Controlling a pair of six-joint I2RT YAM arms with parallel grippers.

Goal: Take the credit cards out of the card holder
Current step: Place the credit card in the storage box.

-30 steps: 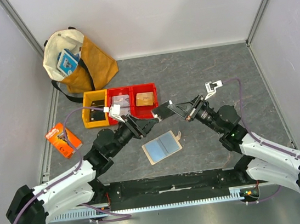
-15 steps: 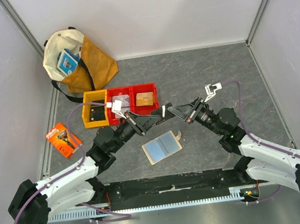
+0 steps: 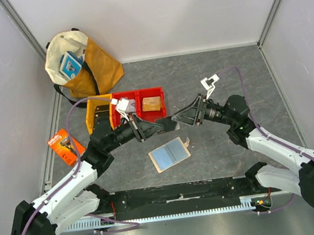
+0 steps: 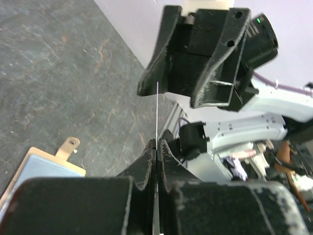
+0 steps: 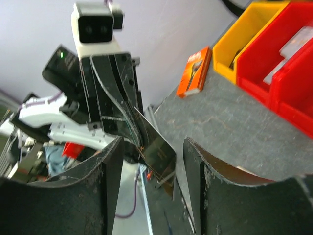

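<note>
top external view: left end effector [image 3: 159, 127] pinches a credit card [image 3: 168, 126], its long side pointing into the spread right end effector [image 3: 177, 120]; the card holder [image 3: 169, 154] lies flat on the table [image 3: 227, 79] below

Table [image 3: 209, 76]: dark grey, stone-look, matt, mottled with pale veins. Wallet [image 3: 169, 154]: beige leather-like outside, matt; inner sleeve is pale blue clear plastic with a slight sheen. Card [image 5: 161, 149]: thin dark plastic, glossy, mirror-like reflections. Left gripper [image 4: 156, 149] and right gripper [image 5: 152, 143]: black plastic fingers, matt, grainy, scuffed pale at the edges. Arm shells [image 3: 68, 193]: smooth white plastic, semi-gloss. Cable [image 3: 76, 119]: purple, rubbery-looking. Red bins [image 3: 136, 94] and yellow bin [image 3: 92, 117]: hard plastic, shiny. Bag [image 3: 101, 64]: tan and cream cloth, soft, creased. Razor pack [image 3: 65, 148]: orange printed card, smooth. Walls [image 3: 160, 12]: plain, pale, matt.
</note>
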